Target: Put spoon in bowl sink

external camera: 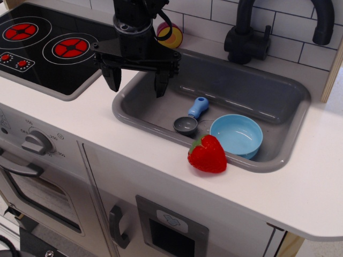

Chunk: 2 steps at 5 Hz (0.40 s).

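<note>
The spoon, with a blue handle and a dark grey scoop, lies on the floor of the grey sink, just left of the light blue bowl. The bowl sits in the sink's front right part and is empty. My gripper is black, open and empty. It hangs over the sink's left end, to the left of the spoon and above it.
A red strawberry rests on the sink's front rim. A yellow and magenta cup stands behind my gripper. A black faucet rises at the back. A black stove top lies to the left.
</note>
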Tool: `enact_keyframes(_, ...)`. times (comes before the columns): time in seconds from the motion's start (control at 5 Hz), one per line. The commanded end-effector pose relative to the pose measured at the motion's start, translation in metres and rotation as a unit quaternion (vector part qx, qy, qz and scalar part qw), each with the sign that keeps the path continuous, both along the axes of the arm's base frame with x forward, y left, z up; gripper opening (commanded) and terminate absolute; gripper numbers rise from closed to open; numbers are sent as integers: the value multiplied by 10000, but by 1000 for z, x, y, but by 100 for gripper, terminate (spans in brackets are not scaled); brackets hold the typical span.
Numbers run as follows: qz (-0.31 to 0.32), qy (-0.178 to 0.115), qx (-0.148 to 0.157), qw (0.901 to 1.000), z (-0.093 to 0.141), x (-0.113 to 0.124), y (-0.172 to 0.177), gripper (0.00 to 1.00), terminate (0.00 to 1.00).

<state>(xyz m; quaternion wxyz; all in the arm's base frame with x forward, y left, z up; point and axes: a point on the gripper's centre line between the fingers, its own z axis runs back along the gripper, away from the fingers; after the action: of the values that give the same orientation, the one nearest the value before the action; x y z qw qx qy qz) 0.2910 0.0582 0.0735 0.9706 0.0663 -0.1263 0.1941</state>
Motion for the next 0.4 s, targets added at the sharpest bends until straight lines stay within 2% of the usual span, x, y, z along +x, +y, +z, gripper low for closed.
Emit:
enact_keyframes(0.0, 0, 0, 0, 10000, 0, 0, 0, 100, 0)
enact_keyframes(0.2, 202, 189, -30, 9996, -9, 31, -16, 100, 0)
